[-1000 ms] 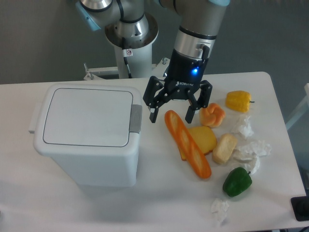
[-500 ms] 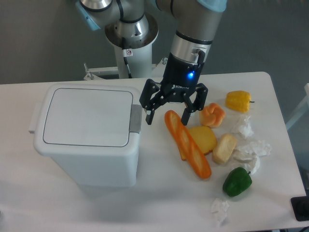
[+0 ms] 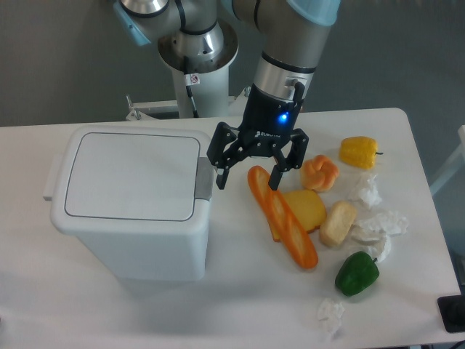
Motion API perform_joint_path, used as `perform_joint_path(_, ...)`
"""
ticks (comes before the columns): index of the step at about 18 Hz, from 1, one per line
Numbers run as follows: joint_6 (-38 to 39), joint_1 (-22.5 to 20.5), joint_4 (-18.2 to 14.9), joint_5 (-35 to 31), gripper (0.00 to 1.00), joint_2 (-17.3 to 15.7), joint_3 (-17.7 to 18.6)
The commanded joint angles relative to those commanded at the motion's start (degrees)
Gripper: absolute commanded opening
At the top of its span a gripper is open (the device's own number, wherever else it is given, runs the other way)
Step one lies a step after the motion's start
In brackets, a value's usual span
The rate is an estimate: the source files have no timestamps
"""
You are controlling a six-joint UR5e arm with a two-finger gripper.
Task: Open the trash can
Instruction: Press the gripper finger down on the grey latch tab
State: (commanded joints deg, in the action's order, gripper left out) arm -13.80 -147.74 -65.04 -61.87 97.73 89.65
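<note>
The trash can (image 3: 131,218) is a large white bin on the left of the table, its flat lid (image 3: 131,174) shut. A grey push-button tab (image 3: 204,178) sits on its right rim. My gripper (image 3: 248,181) hangs open just right of that tab, pointing down, with nothing between its fingers. Its left fingertip (image 3: 221,179) is close to the tab; I cannot tell whether they touch. Its right finger hangs over the baguette's far end.
Right of the bin lie an orange baguette (image 3: 283,218), a yellow cheese wedge (image 3: 309,209), a croissant (image 3: 320,173), a bread roll (image 3: 338,222), a yellow pepper (image 3: 359,152), a green pepper (image 3: 357,273) and crumpled paper (image 3: 378,225). The robot base (image 3: 196,54) stands behind.
The gripper has shifted left, toward the bin's grey tab, staying open. Nothing on the table has moved.
</note>
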Motion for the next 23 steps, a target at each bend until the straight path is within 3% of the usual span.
perform_joint_path(23, -0.09, 0.79, 0.26, 0.0, 1.0, -0.26, 1.23)
